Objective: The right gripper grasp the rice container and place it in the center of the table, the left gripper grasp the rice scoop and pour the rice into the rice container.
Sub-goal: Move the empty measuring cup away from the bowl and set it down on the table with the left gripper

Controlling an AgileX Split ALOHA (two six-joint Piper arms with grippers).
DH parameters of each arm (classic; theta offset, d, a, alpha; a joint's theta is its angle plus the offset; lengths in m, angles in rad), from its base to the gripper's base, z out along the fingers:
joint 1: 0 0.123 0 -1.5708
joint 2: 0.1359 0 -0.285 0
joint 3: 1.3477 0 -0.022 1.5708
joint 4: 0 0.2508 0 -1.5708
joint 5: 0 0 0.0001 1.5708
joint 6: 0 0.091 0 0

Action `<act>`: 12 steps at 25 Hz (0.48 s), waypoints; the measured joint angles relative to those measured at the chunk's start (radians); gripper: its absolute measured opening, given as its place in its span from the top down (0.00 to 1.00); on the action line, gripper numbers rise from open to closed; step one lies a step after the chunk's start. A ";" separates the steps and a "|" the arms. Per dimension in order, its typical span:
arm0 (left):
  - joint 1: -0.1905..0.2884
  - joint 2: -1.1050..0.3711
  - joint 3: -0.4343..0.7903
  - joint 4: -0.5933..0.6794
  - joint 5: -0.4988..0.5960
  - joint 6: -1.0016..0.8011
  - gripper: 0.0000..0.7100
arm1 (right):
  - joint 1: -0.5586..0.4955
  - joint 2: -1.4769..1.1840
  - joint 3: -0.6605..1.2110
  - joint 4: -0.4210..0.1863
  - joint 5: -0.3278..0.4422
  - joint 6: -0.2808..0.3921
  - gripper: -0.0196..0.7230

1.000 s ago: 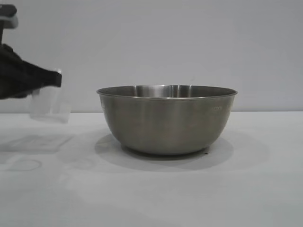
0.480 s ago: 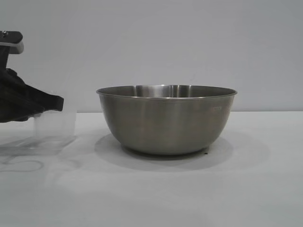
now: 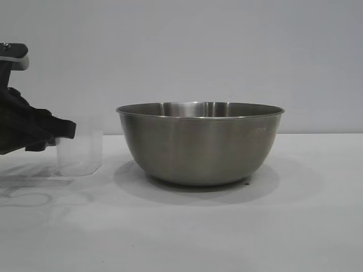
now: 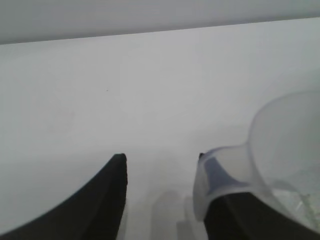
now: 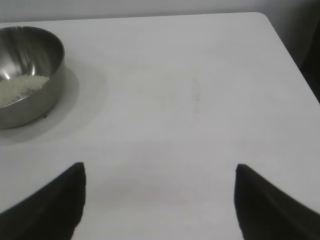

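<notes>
We log: rice scoop (image 3: 79,153) upright on table (image 3: 227,226), mouth up, seemingly empty; left gripper (image 4: 162,165) spread beside it. Rice container (image 5: 25,75) holds rice (image 5: 20,87). Right gripper (image 5: 160,172) spread.

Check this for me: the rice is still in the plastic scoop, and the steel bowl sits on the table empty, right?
Not right. The right wrist view shows the rice already lying inside the steel bowl, not in the scoop. The bowl does sit on the table.

Bright, even light; soft shadow under the bowl (image 3: 199,144); wrist views blurred.
</notes>
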 joint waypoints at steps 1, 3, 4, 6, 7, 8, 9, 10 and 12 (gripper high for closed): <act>0.000 -0.012 0.019 0.016 0.000 0.000 0.58 | 0.000 0.000 0.000 0.000 0.000 0.000 0.23; 0.000 -0.042 0.067 0.043 0.000 0.000 0.58 | 0.000 0.000 0.000 0.000 0.000 0.000 0.23; 0.000 -0.065 0.091 0.052 0.000 0.000 0.58 | 0.000 0.000 0.000 0.000 0.000 0.000 0.23; 0.000 -0.112 0.132 0.065 0.000 0.000 0.58 | 0.000 0.000 0.000 0.000 0.000 0.000 0.23; 0.000 -0.139 0.152 0.066 0.000 0.000 0.58 | 0.000 0.000 0.000 0.000 0.000 0.000 0.23; 0.000 -0.166 0.166 0.066 0.000 0.000 0.58 | 0.000 0.000 0.000 0.000 0.000 0.000 0.23; 0.000 -0.190 0.177 0.066 0.000 0.000 0.58 | 0.000 0.000 0.000 0.000 0.000 0.000 0.23; 0.000 -0.219 0.185 0.066 0.006 0.000 0.58 | 0.000 0.000 0.000 0.000 0.000 0.000 0.23; 0.000 -0.274 0.187 0.066 0.054 0.000 0.58 | 0.000 0.000 0.000 0.000 0.000 0.000 0.23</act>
